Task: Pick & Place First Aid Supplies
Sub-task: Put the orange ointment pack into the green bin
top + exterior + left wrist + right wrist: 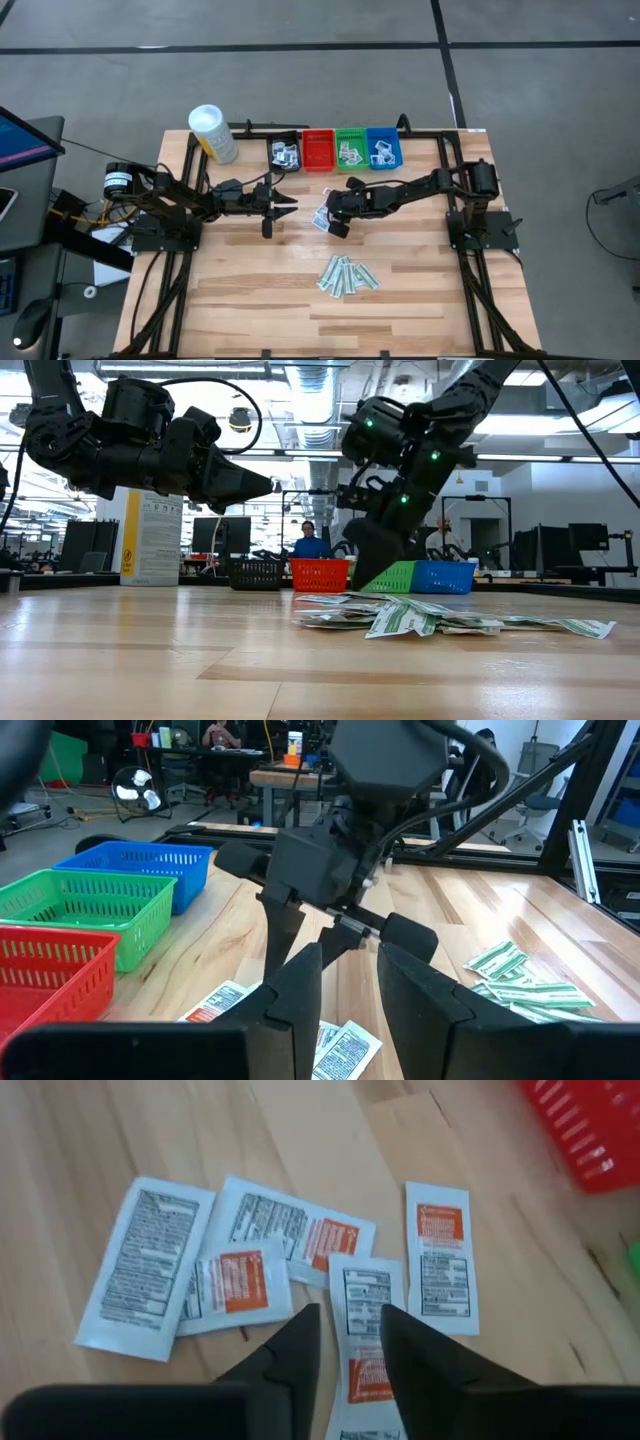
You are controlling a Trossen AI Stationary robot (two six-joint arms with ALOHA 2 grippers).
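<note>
We see the right gripper, jaws slightly apart, over white red-printed paper packets near the red plastic bin; left gripper, jaws slightly apart, faces it.

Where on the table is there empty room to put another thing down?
The wood is bare along the near edge of the table, below the pale-green strips, and on the left in front of the left hand. It is crowded at the middle, where the right hand hovers over white packets, and along the far edge with the bins and canister.
</note>
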